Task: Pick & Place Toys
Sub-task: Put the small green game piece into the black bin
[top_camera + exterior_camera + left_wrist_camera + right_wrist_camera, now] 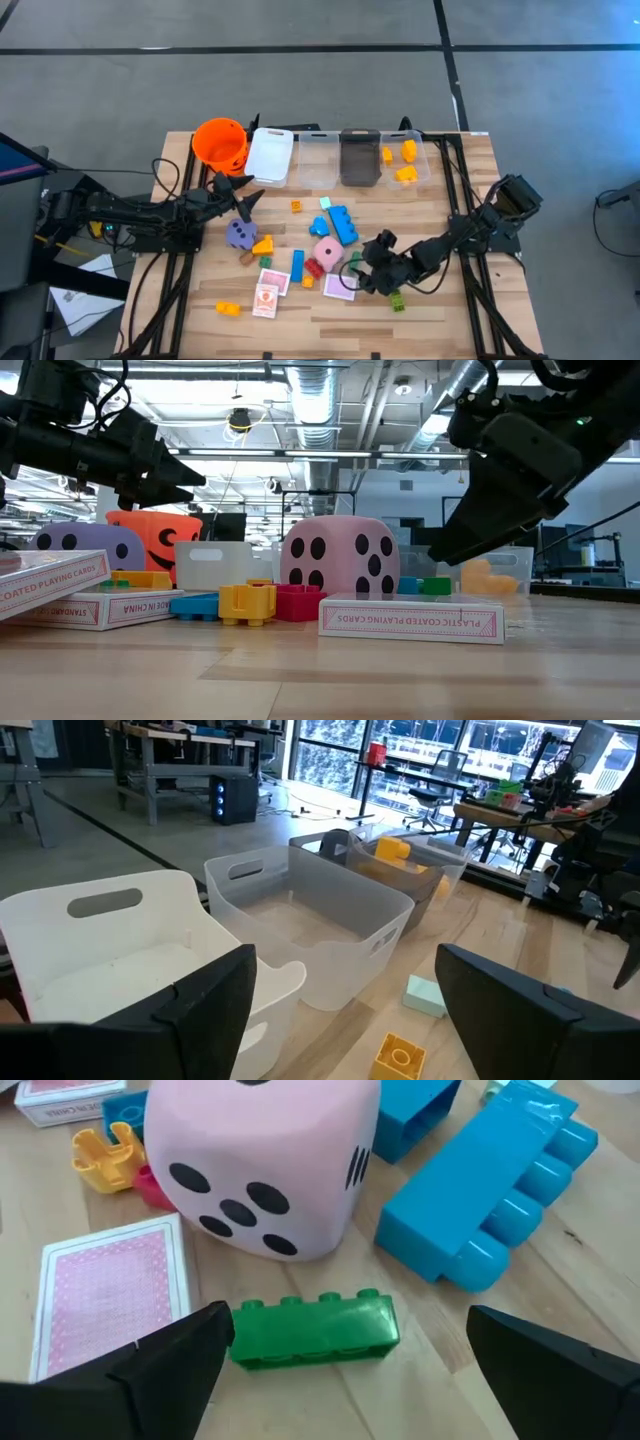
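A pink dotted die (337, 566) stands on the desk (300, 670), behind a card box (411, 618). Yellow brick (247, 603) touches red brick (295, 602). An orange bucket (155, 530) stands behind.

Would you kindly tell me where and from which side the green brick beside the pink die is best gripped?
Grip the green brick across its two long flat sides, coming from above. It lies flat, studs sideways, apart from the pink die; the open right end effector already straddles it.
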Controlling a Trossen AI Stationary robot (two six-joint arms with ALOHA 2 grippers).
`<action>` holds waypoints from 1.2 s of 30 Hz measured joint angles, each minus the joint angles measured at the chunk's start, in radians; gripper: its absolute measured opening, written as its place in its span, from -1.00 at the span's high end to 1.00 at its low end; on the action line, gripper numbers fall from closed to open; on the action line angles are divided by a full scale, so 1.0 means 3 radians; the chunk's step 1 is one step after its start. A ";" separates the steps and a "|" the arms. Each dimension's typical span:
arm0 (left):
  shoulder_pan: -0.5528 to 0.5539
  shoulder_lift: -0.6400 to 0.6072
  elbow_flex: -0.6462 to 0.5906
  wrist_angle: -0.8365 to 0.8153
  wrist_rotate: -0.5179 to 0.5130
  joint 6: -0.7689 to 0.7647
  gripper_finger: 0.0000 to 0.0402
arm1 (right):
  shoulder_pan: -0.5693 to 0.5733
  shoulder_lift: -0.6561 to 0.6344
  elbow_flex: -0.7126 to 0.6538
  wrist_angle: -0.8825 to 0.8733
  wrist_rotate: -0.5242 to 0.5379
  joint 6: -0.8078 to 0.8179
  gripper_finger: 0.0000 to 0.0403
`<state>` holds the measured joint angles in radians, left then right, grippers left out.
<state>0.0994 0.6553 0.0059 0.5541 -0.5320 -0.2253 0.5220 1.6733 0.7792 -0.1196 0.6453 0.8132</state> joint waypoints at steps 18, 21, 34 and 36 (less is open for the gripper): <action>0.0000 -0.0001 0.0000 0.0000 0.0005 0.0004 -0.50 | -0.0161 0.0465 0.0176 0.0293 -0.0079 -0.0533 -0.99; 0.0000 -0.0001 0.0001 0.0001 0.0017 0.0004 -0.50 | -0.0208 0.0458 0.0170 0.0290 -0.0078 -0.0533 -0.99; 0.0000 0.0000 0.0000 -0.0001 0.0015 0.0000 -0.50 | -0.0226 0.0458 0.0170 0.0334 -0.0157 -0.0463 -0.99; 0.0000 -0.0001 0.0000 -0.0001 0.0014 0.0000 -0.50 | -0.0226 0.0458 0.0170 0.0334 -0.0158 -0.0441 -0.99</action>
<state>0.0994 0.6552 0.0060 0.5537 -0.5277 -0.2253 0.4541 1.8107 0.8303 -0.0194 0.5980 0.6807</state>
